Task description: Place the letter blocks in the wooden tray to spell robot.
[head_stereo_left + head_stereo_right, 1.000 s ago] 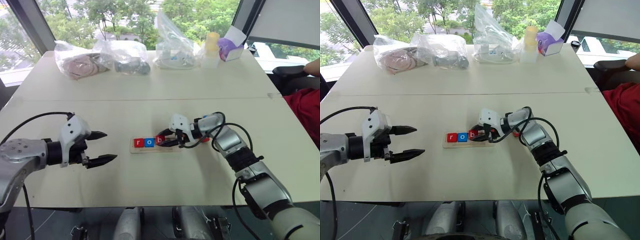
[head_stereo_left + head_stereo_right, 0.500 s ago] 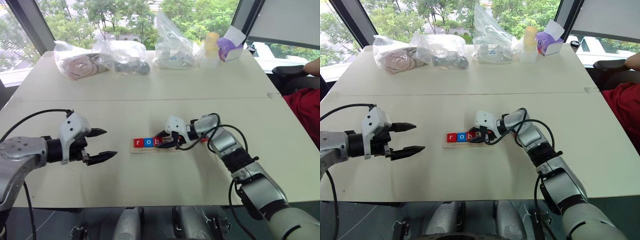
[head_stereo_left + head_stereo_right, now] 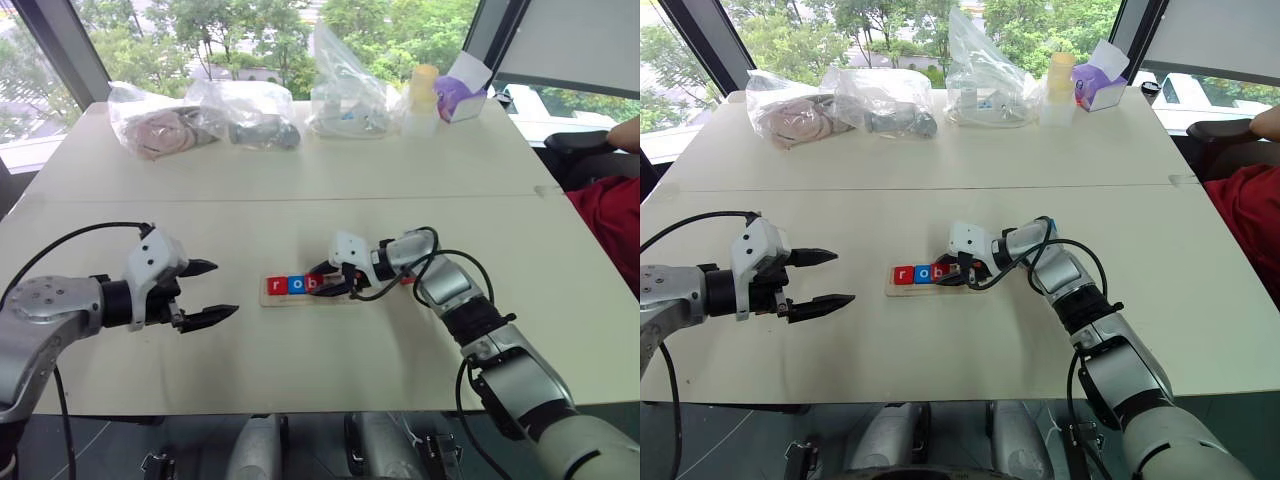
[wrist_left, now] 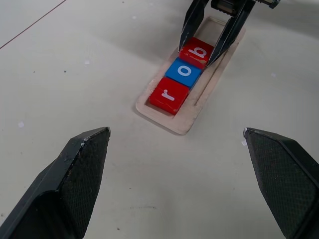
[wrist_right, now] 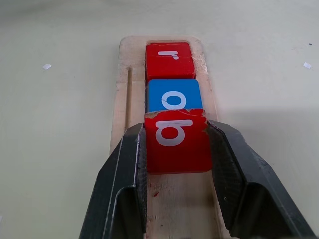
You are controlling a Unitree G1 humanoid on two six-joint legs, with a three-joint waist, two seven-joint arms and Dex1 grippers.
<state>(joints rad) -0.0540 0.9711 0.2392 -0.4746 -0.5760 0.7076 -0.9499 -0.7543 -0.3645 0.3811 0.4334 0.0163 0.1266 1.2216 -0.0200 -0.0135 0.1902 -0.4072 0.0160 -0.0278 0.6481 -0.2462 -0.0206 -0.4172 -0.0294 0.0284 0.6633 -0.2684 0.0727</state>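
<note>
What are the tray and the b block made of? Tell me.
Wooden tray: apparently pale unfinished wood, matte, with smooth edges and rounded corners. Red b block, clamped by the right gripper: probably painted wood or plastic; the glossy red coat is chipped at its top edge.

A pale desk [image 3: 300, 170] (two tops joined at a seam) stands before big windows [image 3: 250, 30] showing green trees; daylight falls across it.

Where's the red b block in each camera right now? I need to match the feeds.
Left eye: red b block, centre, third in the wooden tray.
Right eye, centre.
Left wrist, near the top.
Right wrist, centre, between the right gripper fingers.
Shared landmark: blue o block beside it.
</note>
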